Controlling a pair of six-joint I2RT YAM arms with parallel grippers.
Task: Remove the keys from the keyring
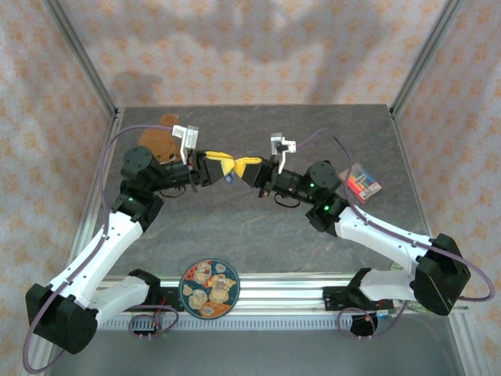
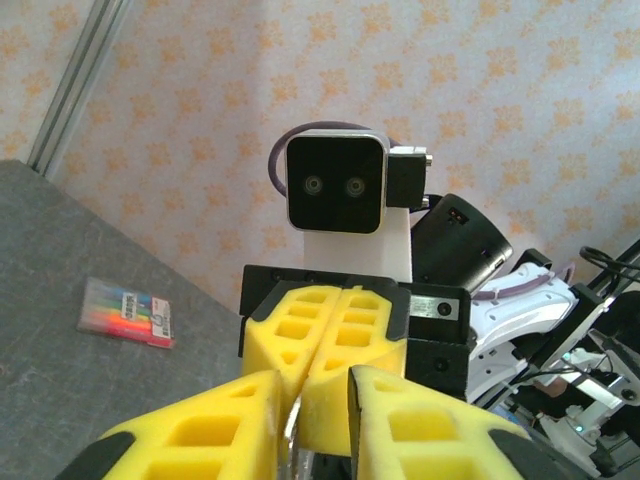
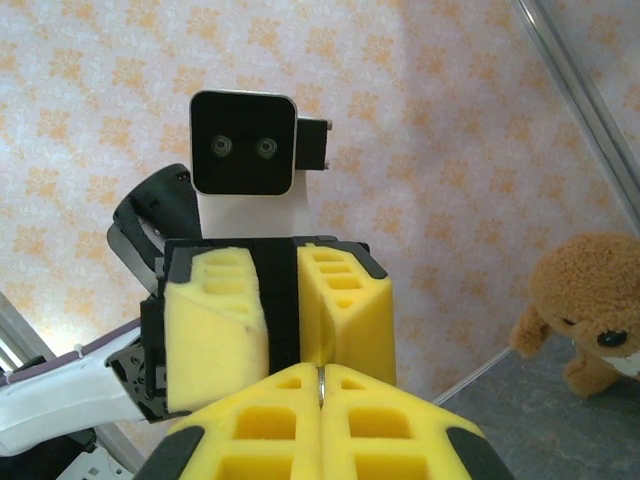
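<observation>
Bare worktop [image 1: 258, 235] is noted beyond the plate [image 1: 210, 288], which is set at the near edge. High beyond the plate, the left pincer [image 1: 223, 164] is narrowly parted, its grip undeterminable. The right pincer [image 1: 250, 164], tip to tip with it, is clamped on the keys [image 3: 322, 385].

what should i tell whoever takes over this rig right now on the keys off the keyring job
Right gripper: shut, pinching a thin silvery metal piece in mid-air. Whether that is a key or the ring is too small to tell.
Left gripper: jaws slightly apart, tip to tip with the right one. I cannot tell whether it grips the piece.
Done: the piece is held up above the dark grey table; no key seen freed.
Left: get a firm second pinch, then work the keys off.
</observation>
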